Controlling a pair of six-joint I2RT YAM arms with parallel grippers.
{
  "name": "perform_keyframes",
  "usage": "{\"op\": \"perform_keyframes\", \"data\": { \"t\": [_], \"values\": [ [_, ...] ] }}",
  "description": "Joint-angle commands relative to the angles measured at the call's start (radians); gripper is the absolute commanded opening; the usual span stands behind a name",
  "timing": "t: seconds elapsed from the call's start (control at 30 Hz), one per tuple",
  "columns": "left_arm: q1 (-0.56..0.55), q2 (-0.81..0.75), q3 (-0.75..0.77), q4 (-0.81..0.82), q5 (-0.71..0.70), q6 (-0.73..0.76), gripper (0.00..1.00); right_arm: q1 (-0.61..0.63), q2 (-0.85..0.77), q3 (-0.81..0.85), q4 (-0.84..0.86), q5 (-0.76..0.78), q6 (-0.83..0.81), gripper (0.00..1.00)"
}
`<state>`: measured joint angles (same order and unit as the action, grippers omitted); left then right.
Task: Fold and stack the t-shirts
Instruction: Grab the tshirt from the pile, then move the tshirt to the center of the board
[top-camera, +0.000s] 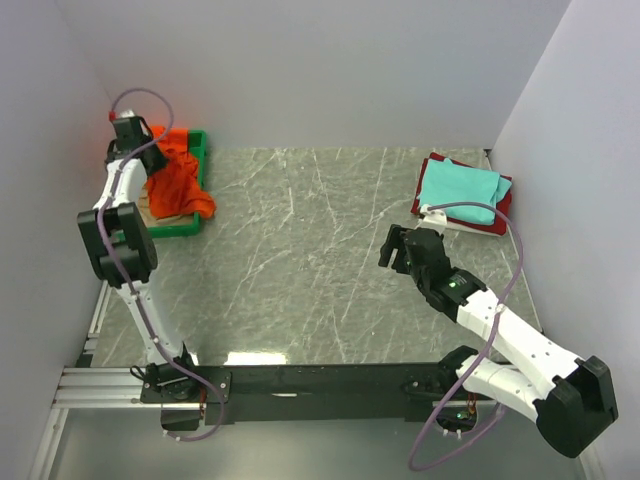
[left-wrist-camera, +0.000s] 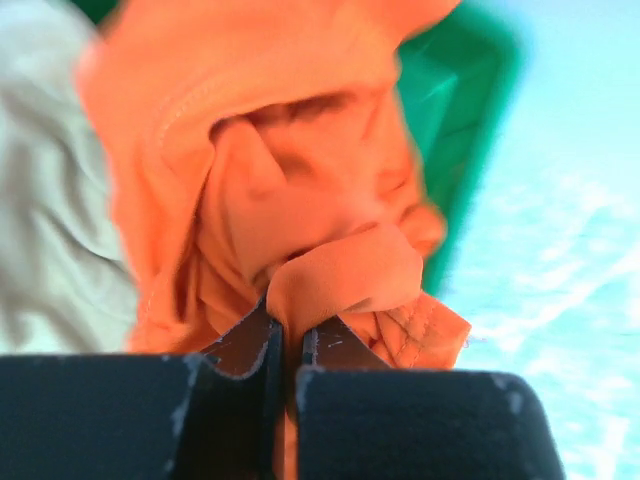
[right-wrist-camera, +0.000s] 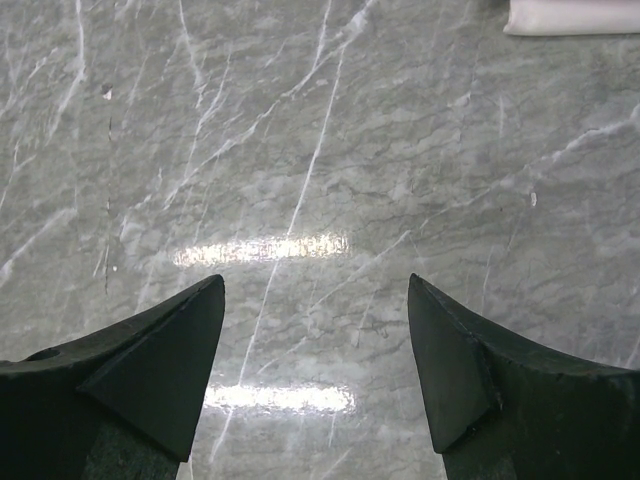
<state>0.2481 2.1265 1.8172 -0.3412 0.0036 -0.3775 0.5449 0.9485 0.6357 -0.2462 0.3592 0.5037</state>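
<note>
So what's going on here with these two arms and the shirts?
The left gripper is shut on a fold of the orange t-shirt, which lies bunched over a beige t-shirt in the green tray at far left. The right gripper is open, holding nothing, above the marble table. At far right, a folded teal t-shirt tops a stack with a dark red t-shirt and a white t-shirt.

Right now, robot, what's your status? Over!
Left gripper shut on orange shirt, at green tray. Right gripper open, holding nothing. Teal shirt folded, far right. Nothing blocking.
</note>
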Motion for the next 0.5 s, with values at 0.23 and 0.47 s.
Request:
{"op": "perform_keyframes", "data": {
  "t": [0.23, 0.47],
  "values": [
    [-0.006, -0.477, 0.034, 0.126, 0.074, 0.043, 0.00, -0.003, 0.003, 0.047, 0.047, -0.032, 0.007, 0.79],
    [-0.045, -0.662, 0.066, 0.165, 0.367, 0.089, 0.00, -0.003, -0.030, 0.036, 0.042, -0.020, 0.006, 0.79]
  ]
}}
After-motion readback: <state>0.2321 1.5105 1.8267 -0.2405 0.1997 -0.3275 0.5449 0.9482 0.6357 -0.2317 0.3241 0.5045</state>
